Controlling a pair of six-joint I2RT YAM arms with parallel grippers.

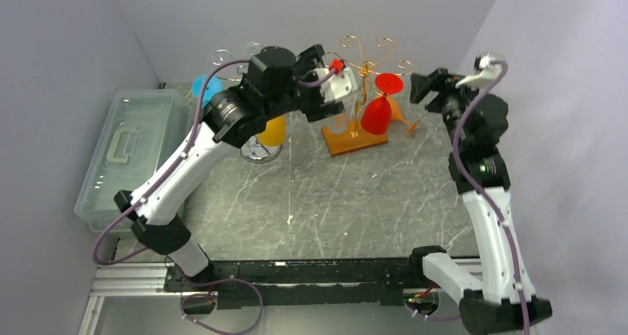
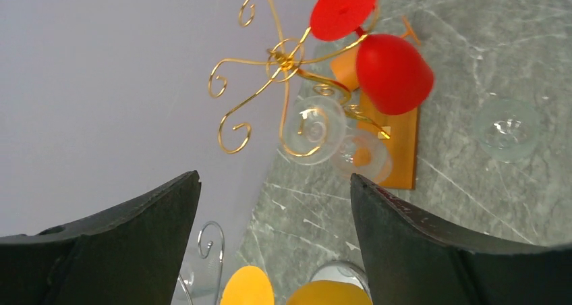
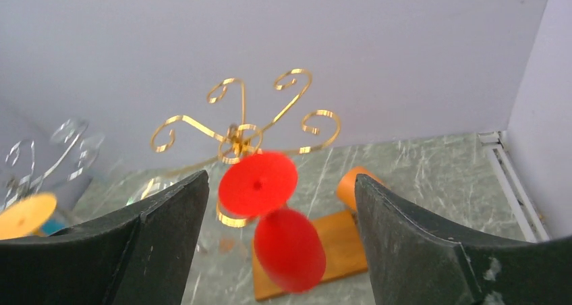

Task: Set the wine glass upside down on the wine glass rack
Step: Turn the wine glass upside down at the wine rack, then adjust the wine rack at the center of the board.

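The gold wine glass rack point(image 1: 361, 57) stands on a wooden base point(image 1: 348, 141) at the back middle. A red wine glass point(image 1: 378, 113) hangs upside down from it, its foot point(image 3: 258, 182) up in a gold arm and its bowl point(image 3: 289, 250) blurred. A clear wine glass point(image 2: 313, 129) hangs upside down on the arm beside it. My left gripper point(image 1: 335, 81) is open just left of the rack, nothing between its fingers point(image 2: 274, 175). My right gripper point(image 1: 418, 89) is open to the right of the red glass, apart from it point(image 3: 280, 175).
An orange glass point(image 1: 406, 118) lies on its side behind the base. A clear glass point(image 1: 374, 179) sits on the table in front point(image 2: 507, 129). A silver rack point(image 1: 237, 61) at the left holds a yellow glass point(image 1: 272, 131) and a blue one point(image 1: 206, 87). A plastic box point(image 1: 133, 153) stands at far left.
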